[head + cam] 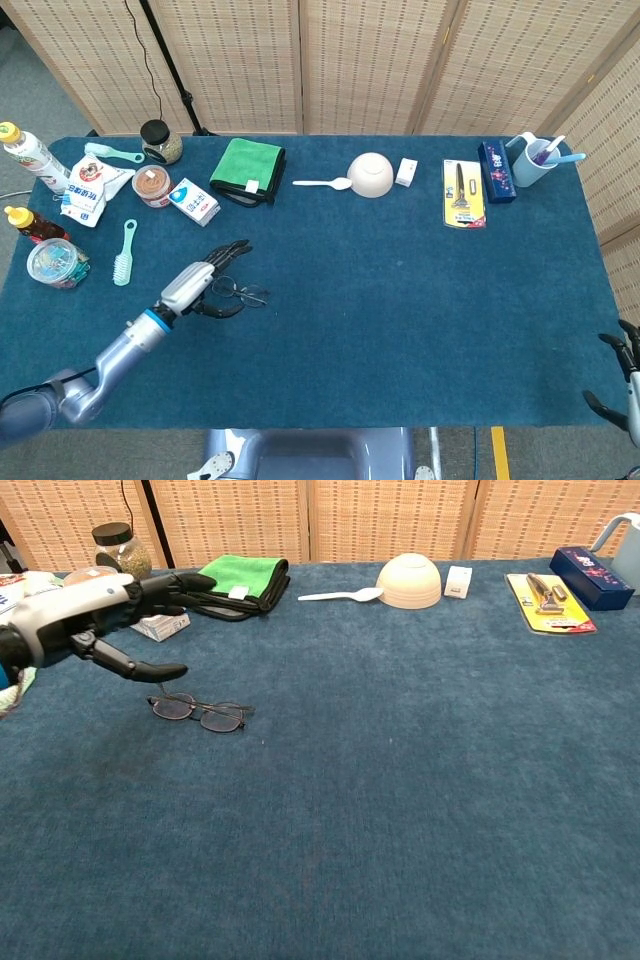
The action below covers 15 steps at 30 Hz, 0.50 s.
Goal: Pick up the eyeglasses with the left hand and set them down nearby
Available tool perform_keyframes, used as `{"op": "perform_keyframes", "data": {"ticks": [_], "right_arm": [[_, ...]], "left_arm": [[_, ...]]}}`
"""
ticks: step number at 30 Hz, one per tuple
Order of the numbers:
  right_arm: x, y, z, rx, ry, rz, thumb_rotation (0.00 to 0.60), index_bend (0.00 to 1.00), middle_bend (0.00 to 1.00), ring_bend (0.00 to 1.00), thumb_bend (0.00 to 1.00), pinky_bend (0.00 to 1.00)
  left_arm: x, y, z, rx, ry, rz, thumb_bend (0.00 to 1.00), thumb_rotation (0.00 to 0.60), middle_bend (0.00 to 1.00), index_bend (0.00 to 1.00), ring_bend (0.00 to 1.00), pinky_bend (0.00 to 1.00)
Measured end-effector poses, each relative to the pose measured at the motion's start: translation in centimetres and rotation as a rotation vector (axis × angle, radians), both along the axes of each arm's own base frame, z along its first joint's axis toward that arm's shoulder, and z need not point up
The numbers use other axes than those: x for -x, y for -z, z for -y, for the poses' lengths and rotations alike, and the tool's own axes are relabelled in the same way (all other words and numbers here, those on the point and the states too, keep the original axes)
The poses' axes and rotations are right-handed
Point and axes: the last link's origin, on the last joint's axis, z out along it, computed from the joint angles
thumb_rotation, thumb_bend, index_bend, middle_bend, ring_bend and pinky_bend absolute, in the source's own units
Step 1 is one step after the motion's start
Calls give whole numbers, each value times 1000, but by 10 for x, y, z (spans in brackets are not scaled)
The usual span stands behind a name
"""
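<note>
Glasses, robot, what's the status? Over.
Left hand open, raised above the table. Right hand at the table's edge, state unclear. Glasses flat on the table, not held. Nothing in the way.
</note>
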Motion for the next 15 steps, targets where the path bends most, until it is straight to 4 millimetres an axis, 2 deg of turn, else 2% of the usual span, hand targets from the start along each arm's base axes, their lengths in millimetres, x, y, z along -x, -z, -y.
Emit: {"op": "perform_keyframes", "data": {"ticks": [4, 8, 15], "right_arm": [[-1, 4, 7, -11, -19, 8, 600, 220, 109, 106, 143, 169], [-2, 8, 14, -26, -34, 13, 600, 209, 103, 104, 142, 169], [-5, 17, 25, -51, -62, 25, 600, 180, 77, 80, 143, 153]], "left_arm": [[5, -30, 17, -106, 8, -118, 267, 506, 0, 88, 0, 0], [9, -66, 43, -213, -28, -220, 267, 509, 0, 99, 0, 0], [36, -125, 86, -399, -143, -422, 267, 511, 0, 98, 0, 0]]}}
